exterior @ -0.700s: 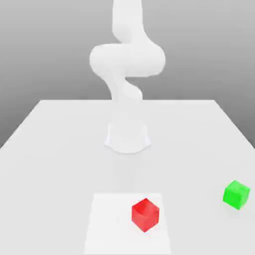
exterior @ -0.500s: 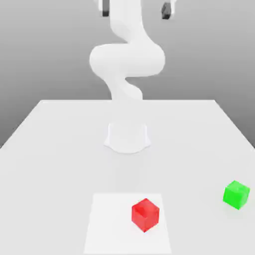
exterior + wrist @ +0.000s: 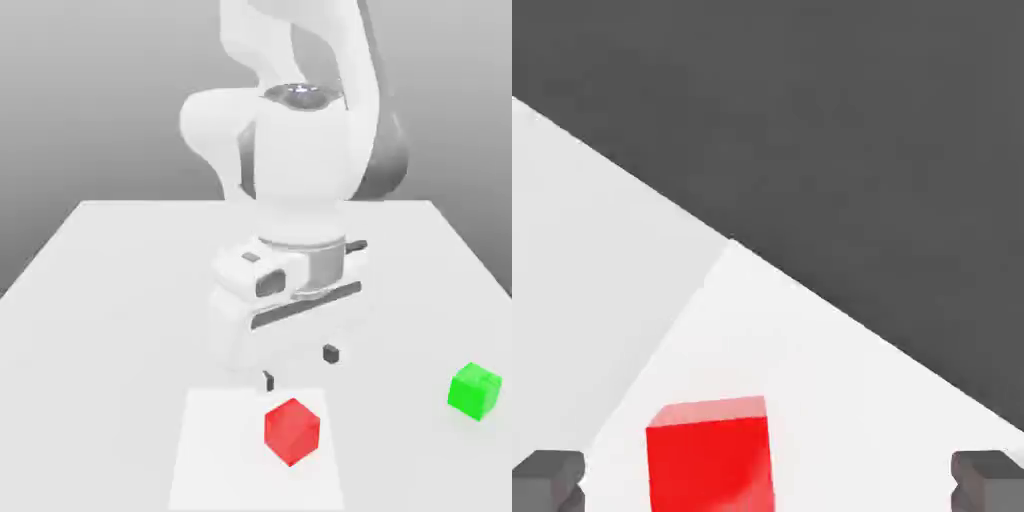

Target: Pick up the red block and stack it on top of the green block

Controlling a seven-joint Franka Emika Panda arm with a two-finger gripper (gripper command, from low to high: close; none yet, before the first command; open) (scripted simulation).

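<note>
Red block (image 3: pixel 292 431) sits on a lighter square patch (image 3: pixel 220 450) of the worktop (image 3: pixel 120 290), untouched. Fingers (image 3: pixel 331 353) hang spread wide apart just above and behind it. Green block (image 3: pixel 474 390) is well off toward the exterior view's right.

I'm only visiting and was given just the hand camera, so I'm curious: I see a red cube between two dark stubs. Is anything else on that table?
Observer: Yes, a green block sits on the table, apart from the red block, toward the exterior view's right.
Operator: Is the green one on that paler patch too?
Observer: No. The pale square patch holds the red block alone; the green block rests on the plain table beside it.
Operator: And the dark stubs?
Observer: They belong to the claw, which is open and hangs just above the red block without touching it, at the end of a big white arm.
</note>
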